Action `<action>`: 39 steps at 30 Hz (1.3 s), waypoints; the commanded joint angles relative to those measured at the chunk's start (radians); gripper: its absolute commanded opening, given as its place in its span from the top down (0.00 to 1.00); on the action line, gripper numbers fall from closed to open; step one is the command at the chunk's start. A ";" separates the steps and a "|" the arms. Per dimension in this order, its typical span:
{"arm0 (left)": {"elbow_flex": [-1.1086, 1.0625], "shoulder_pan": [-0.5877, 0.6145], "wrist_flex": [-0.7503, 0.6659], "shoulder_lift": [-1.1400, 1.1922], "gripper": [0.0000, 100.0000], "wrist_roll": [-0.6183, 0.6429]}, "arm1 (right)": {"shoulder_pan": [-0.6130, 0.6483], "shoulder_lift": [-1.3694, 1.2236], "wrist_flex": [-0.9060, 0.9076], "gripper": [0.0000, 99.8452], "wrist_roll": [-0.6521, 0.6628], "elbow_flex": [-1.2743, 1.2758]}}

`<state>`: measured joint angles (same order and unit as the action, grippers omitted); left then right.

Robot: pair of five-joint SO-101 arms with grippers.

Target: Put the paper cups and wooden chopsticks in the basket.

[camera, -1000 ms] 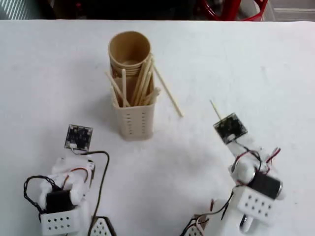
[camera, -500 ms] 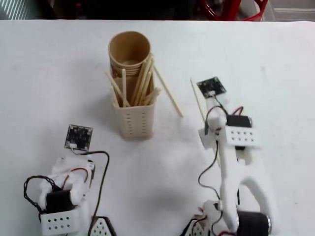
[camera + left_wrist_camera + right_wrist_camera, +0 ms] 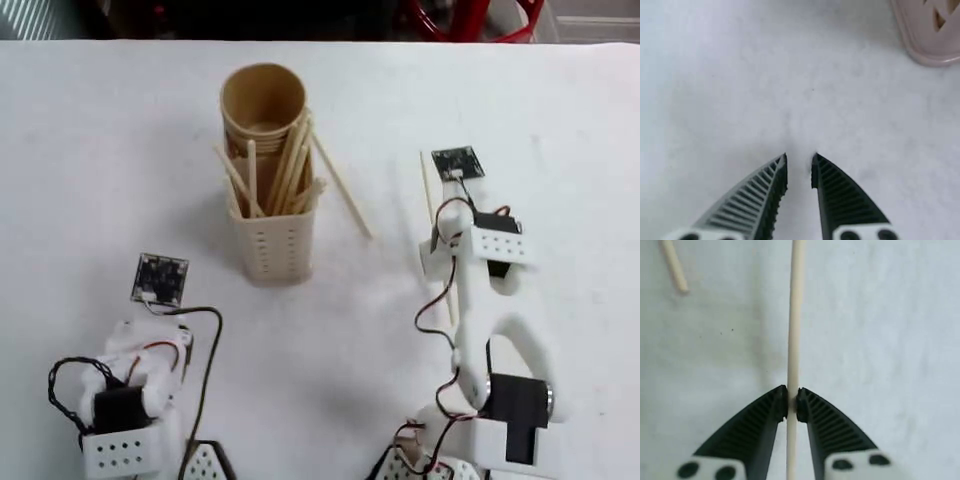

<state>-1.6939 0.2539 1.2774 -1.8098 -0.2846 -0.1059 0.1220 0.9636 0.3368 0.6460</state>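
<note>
A beige perforated basket [image 3: 272, 248] stands mid-table with a stack of brown paper cups [image 3: 262, 98] and several wooden chopsticks [image 3: 288, 170] upright in it. One loose chopstick [image 3: 343, 188] lies on the table just right of the basket, and its end [image 3: 674, 265] appears in the right wrist view. My right gripper [image 3: 792, 402] is shut on another chopstick [image 3: 428, 195], held right of the basket and pointing away from me. My left gripper [image 3: 799, 165] hovers low over bare table at the near left, fingers almost together with nothing between them.
A corner of the basket [image 3: 935, 35] appears in the left wrist view. The white table [image 3: 100, 150] has free room left of the basket and at the far right. The left arm [image 3: 125, 400] is folded at the near edge.
My right arm has swung from the near right out over the table, carrying the chopstick forward, then shifted slightly right. The left arm has not moved.
</note>
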 commanded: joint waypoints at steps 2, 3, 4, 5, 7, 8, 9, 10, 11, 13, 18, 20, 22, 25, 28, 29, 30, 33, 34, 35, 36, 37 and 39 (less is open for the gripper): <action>0.002 0.001 0.006 -0.008 0.90 -0.006 | -0.002 0.005 -0.013 0.83 -0.005 -0.044; 0.002 0.001 0.006 -0.008 0.90 -0.006 | -0.002 0.004 -0.013 0.82 -0.005 -0.044; 0.002 0.001 0.006 -0.008 0.90 -0.006 | -0.001 0.004 -0.015 0.82 -0.005 -0.044; 0.002 0.001 0.006 -0.008 0.90 -0.006 | -0.001 0.004 -0.018 0.82 -0.005 -0.046; 0.002 0.001 0.006 -0.008 0.90 -0.006 | 0.018 0.002 -0.027 0.82 -0.003 -0.061; 0.002 0.001 0.006 -0.008 0.90 -0.006 | 0.033 0.001 -0.033 0.82 -0.003 -0.074; 0.002 0.001 0.006 -0.008 0.90 -0.006 | 0.048 -0.001 -0.045 0.83 0.000 -0.087; 0.002 0.001 0.006 -0.008 0.90 -0.006 | 0.065 -0.008 -0.056 0.84 0.021 -0.107; 0.002 0.001 0.006 -0.008 0.90 -0.006 | 0.085 -0.022 -0.061 0.84 0.049 -0.133; 0.002 0.001 0.006 -0.008 0.90 -0.006 | 0.113 -0.068 -0.058 0.85 0.095 -0.195; 0.002 0.001 0.006 -0.008 0.90 -0.006 | 0.117 -0.236 -0.054 0.83 0.126 -0.324; 0.002 0.001 0.006 -0.008 0.90 -0.006 | 0.124 -0.308 -0.054 0.83 0.160 -0.350; 0.002 0.001 0.006 -0.008 0.90 -0.006 | 0.117 -0.374 -0.056 0.83 0.173 -0.374; 0.002 0.001 0.006 -0.008 0.90 -0.006 | 0.076 -0.460 -0.056 0.83 0.172 -0.422; 0.002 0.001 0.006 -0.008 0.90 -0.006 | 0.045 -0.506 -0.012 0.89 0.172 -0.483; 0.002 0.001 0.006 -0.008 0.90 -0.006 | 0.042 -0.516 0.008 0.93 0.172 -0.503; 0.002 0.001 0.006 -0.008 0.90 -0.006 | 0.041 -0.522 0.022 0.97 0.172 -0.516; 0.002 0.001 0.006 -0.008 0.90 -0.006 | 0.041 -0.527 0.030 0.97 0.172 -0.517; 0.002 0.001 0.006 -0.008 0.90 -0.006 | 0.039 -0.522 0.031 0.98 0.170 -0.516; 0.002 0.001 0.006 -0.008 0.90 -0.006 | 0.033 -0.515 0.033 0.98 0.161 -0.516; 0.002 0.001 0.006 -0.008 0.90 -0.006 | 0.024 -0.503 0.041 0.98 0.140 -0.516; 0.002 0.001 0.006 -0.008 0.90 -0.006 | 0.015 -0.481 0.054 0.98 0.107 -0.520; 0.002 0.001 0.006 -0.008 0.90 -0.006 | -0.004 -0.410 0.087 0.98 0.055 -0.520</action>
<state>-1.6939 0.2539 1.2774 -1.8098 -0.2846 -0.0767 -0.3905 1.0035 0.4534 0.1473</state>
